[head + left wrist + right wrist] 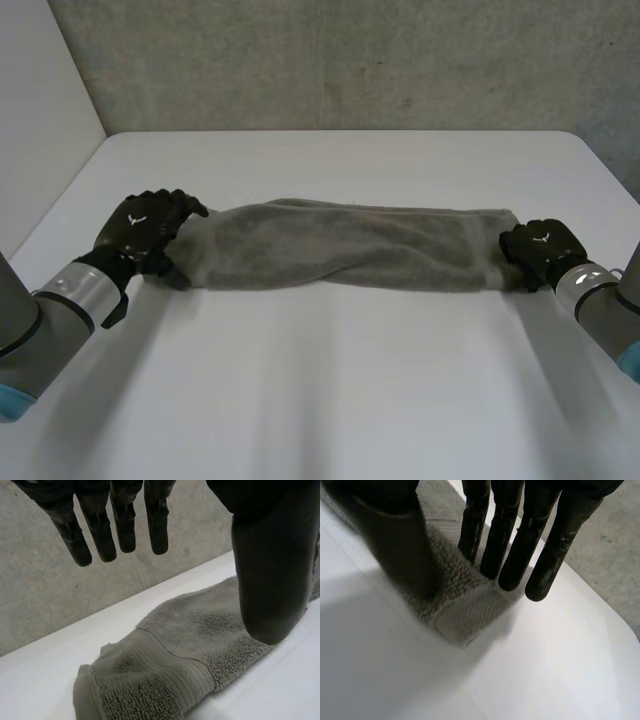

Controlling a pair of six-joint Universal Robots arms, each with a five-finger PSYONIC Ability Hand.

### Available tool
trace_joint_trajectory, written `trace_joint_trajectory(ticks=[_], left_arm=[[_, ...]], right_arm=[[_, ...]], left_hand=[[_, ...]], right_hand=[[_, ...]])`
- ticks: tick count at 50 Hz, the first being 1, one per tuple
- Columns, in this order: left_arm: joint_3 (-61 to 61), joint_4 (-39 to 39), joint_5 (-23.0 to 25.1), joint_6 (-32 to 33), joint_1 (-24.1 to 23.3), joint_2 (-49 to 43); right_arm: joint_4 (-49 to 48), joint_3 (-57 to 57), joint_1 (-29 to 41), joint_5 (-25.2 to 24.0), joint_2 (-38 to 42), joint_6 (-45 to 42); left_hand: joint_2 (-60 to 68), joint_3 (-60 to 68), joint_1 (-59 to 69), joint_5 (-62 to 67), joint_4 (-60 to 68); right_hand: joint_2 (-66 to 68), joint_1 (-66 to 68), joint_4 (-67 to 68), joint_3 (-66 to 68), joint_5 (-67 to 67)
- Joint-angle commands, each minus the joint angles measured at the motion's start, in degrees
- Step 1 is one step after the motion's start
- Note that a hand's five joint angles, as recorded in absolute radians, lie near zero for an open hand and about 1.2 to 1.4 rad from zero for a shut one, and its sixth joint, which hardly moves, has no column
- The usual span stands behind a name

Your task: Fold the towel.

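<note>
Towel (350, 245): lay as one long grey band across the middle of the white table (320, 400), running from one hand to the other.
Left hand (148, 225): sat at the towel's left end, with its fingers (115, 530) straight, held apart from the thumb and gripping nothing.
Right hand (540, 250): sat at the towel's right end, with its fingers (512, 555) and thumb closing on the corner.

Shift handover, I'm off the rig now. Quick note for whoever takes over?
Left hand: open, fingers straight, at the grey towel's left end.
Right hand: fingers and thumb closing on the right end.
Towel: long narrow strip across the white table, seemingly doubled lengthwise.
Left to do: probably lift that end and fold it across to the other.
</note>
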Motion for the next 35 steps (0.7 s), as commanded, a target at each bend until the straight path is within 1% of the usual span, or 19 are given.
trace_joint_trajectory(ticks=[1, 2, 12, 14, 17, 19, 20, 22, 23, 24, 28, 30, 31, 34, 35], left_arm=[[-0.39, 0.47, 0.04, -1.15, 0.31, 0.49], [-0.39, 0.56, 0.04, -1.15, 0.31, 0.49], [-0.48, 0.56, 0.04, -1.24, 0.49, 0.93], [-0.48, 0.56, 0.04, -1.24, 0.49, 1.02], [-0.57, 0.56, 0.04, -1.24, 0.75, 1.37], [-0.66, 0.56, 0.04, -1.24, 1.1, 1.72], [-0.66, 0.56, 0.04, -1.24, 1.1, 1.72], [-0.66, 0.56, 0.04, -1.24, 1.19, 1.81], [-0.74, 0.56, 0.04, -1.24, 1.28, 2.07], [-1.0, 0.65, 0.04, -1.24, 1.28, 2.33], [-1.18, 1.09, 0.04, -1.24, 1.36, 2.6], [-1.36, 1.61, 0.04, -1.24, 1.36, 2.6], [-1.36, 1.62, 0.04, -1.24, 1.36, 2.6], [-1.45, 1.79, 0.04, -1.24, 1.28, 2.6], [-1.45, 1.79, 0.04, -1.24, 1.36, 2.6]], right_arm=[[0.86, -1.08, -2.47, -0.09, 0.57, -0.13], [0.86, -1.34, -3.0, -0.18, 0.57, -0.13], [2.18, -2.48, -8.1, -3.16, 0.13, -0.21], [2.44, -4.41, -11.25, -3.34, -0.13, -0.21], [2.79, -5.82, -13.37, -3.34, -0.31, -0.3], [4.8, -9.76, -16.96, -3.34, -0.65, -2.14], [4.81, -9.78, -16.98, -3.34, -0.66, -2.15], [8.31, -14.94, -18.38, -2.91, -1.71, -5.73], [8.33, -14.96, -18.38, -2.9, -1.71, -5.75], [9.89, -17.4, -18.12, -2.99, -2.58, -7.06], [11.58, -21.03, -16.8, -2.81, -4.88, -7.77], [11.76, -22.34, -12.52, -2.55, -7.33, -7.68], [11.76, -22.35, -12.5, -2.55, -7.34, -7.68], [11.76, -23.14, 1.34, -2.11, -8.22, -8.12], [11.76, -23.14, 1.39, -2.11, -8.22, -8.12]], left_hand=[[-2.11, -2.3, -3.71, -0.17, -2.64], [-2.11, -2.3, -3.71, -0.17, -2.64], [-2.45, -2.64, -4.05, -0.51, -2.98], [-2.45, -2.64, -4.05, -0.51, -2.98], [-2.45, -2.64, -4.05, -0.51, -2.98], [-2.62, -2.8, -4.21, -0.68, -3.14], [-2.62, -2.8, -4.21, -0.68, -3.14], [-2.62, -2.8, -4.21, -0.68, -3.14], [-2.62, -2.8, -4.21, -0.68, -3.14], [-2.62, -2.8, -4.21, -0.68, -3.14], [-2.79, -2.97, -4.38, -0.85, -3.31], [-2.79, -2.97, -4.38, -0.85, -3.31], [-2.79, -2.97, -4.38, -0.85, -3.31], [-2.79, -2.97, -4.38, -0.85, -3.31], [-2.79, -2.97, -4.38, -0.85, -3.31]], right_hand=[[21.06, 21.07, 21.49, 21.39, 21.42], [24.57, 24.59, 25.0, 24.9, 24.94], [24.61, 24.62, 25.03, 24.93, 24.97], [24.61, 24.62, 25.03, 24.93, 24.97], [24.61, 24.62, 25.03, 24.93, 24.97], [24.61, 24.62, 25.03, 24.93, 24.97], [24.61, 24.62, 25.03, 24.93, 24.97], [24.61, 24.62, 25.03, 24.93, 24.97], [24.61, 24.62, 25.03, 24.93, 24.97], [24.61, 24.62, 25.03, 24.93, 24.97], [24.61, 24.62, 25.03, 24.93, 24.97], [24.61, 24.62, 25.03, 24.93, 24.97], [24.61, 24.62, 25.03, 24.93, 24.97], [24.61, 24.62, 25.03, 24.93, 24.97], [24.61, 24.62, 25.03, 24.93, 24.97]])
